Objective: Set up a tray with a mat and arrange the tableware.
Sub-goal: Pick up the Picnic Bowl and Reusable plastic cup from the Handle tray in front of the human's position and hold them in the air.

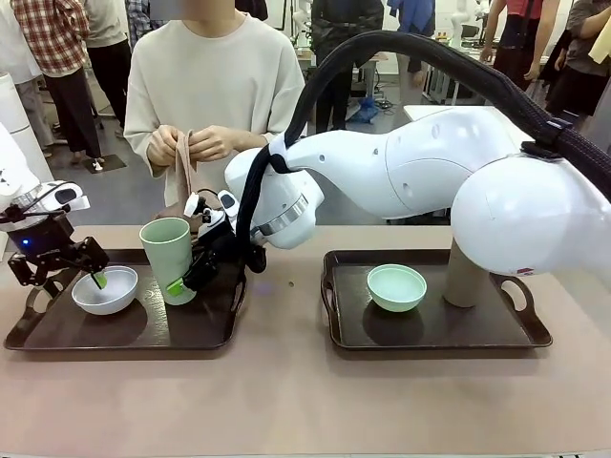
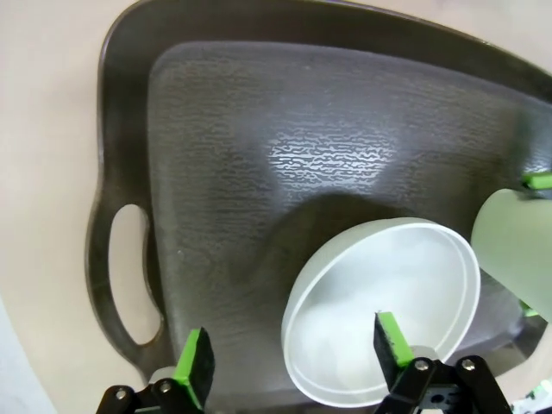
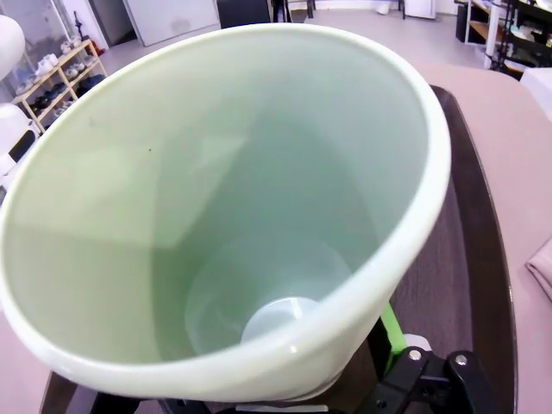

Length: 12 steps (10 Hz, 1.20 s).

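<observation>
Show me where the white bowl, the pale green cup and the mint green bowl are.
white bowl [image 1: 116, 292]: front view, inner wall.
pale green cup [image 1: 164, 254]: front view, outer side wall.
mint green bowl [image 1: 396, 284]: front view, inner floor.

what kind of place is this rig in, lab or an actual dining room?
Likely an open lab or workshop hall, not a dining room: bystanders stand behind the person, another worktable sits farther back, and open storage shelves stand off to one side.
</observation>
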Tool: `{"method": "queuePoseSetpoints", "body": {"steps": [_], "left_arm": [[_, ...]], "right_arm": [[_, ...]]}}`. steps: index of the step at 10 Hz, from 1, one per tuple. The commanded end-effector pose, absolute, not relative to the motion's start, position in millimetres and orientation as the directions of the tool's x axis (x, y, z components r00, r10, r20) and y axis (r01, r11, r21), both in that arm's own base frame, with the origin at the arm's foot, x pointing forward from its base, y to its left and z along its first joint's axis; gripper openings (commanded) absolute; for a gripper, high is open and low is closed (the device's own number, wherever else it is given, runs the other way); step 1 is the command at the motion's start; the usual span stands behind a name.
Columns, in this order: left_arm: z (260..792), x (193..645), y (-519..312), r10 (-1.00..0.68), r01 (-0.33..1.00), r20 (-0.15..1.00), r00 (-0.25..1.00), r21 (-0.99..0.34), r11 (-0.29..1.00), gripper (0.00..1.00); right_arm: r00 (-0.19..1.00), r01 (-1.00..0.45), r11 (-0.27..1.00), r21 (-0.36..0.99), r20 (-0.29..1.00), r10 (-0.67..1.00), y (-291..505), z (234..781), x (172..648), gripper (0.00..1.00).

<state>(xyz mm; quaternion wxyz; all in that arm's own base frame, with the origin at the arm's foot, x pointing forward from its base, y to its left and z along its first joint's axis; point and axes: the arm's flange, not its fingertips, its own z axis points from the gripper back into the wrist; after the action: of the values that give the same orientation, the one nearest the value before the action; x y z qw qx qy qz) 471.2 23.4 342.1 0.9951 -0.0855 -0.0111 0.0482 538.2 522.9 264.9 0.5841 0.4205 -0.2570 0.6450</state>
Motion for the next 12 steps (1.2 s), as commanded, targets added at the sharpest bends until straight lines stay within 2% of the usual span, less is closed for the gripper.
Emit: {"method": "queuePoseSetpoints", "body": {"steps": [1,2,3,4,5,6,7,8,9,10,12], "left_arm": [[340.9,475.9,23.1,0.106,-0.102,0.021,0.994,-0.128,0.986,0.45],[340.9,475.9,23.8,0.109,-0.105,0.023,0.994,-0.127,0.986,0.00],[339.9,475.7,24.4,0.111,-0.107,0.025,0.994,-0.128,0.986,0.00],[340.6,475.9,25.1,0.115,-0.111,0.026,0.993,-0.128,0.986,0.00],[340.4,475.8,24.7,0.116,-0.112,0.026,0.993,-0.126,0.986,0.20],[341.0,476.3,25.2,0.118,-0.114,0.025,0.993,-0.124,0.986,0.11],[340.6,476.2,24.8,0.119,-0.115,0.025,0.993,-0.123,0.986,0.00],[341.1,476.6,25.3,0.116,-0.113,0.024,0.993,-0.117,0.987,0.00],[340.6,476.3,25.0,0.116,-0.113,0.023,0.993,-0.113,0.987,0.00],[340.9,476.3,25.5,0.111,-0.107,0.027,0.993,-0.109,0.988,0.00],[340.4,475.9,25.3,0.112,-0.109,0.026,0.993,-0.111,0.988,0.00]], "right_arm": [[0.032,-0.965,-0.205,0.165,0.847,0.531,525.2,268.0,541.6,0.41],[0.037,-0.965,-0.202,0.167,0.851,0.524,524.9,267.7,542.1,0.12],[0.035,-0.965,-0.202,0.165,0.850,0.526,524.0,267.0,541.6,0.00],[0.038,-0.968,-0.193,0.162,0.850,0.525,523.7,267.3,541.8,0.00],[0.038,-0.967,-0.194,0.163,0.851,0.524,523.1,267.0,541.7,0.00],[0.036,-0.967,-0.196,0.162,0.851,0.523,523.4,267.1,541.9,0.21],[0.034,-0.967,-0.198,0.160,0.851,0.524,523.0,266.8,541.7,0.21],[0.031,-0.967,-0.201,0.159,0.852,0.523,523.3,266.9,542.3,0.00],[0.030,-0.967,-0.201,0.158,0.852,0.523,522.6,266.2,542.0,0.21],[0.032,-0.967,-0.201,0.159,0.852,0.522,522.5,266.0,542.0,0.00],[0.030,-0.968,-0.196,0.155,0.850,0.527,521.6,265.7,541.8,0.00]]}}
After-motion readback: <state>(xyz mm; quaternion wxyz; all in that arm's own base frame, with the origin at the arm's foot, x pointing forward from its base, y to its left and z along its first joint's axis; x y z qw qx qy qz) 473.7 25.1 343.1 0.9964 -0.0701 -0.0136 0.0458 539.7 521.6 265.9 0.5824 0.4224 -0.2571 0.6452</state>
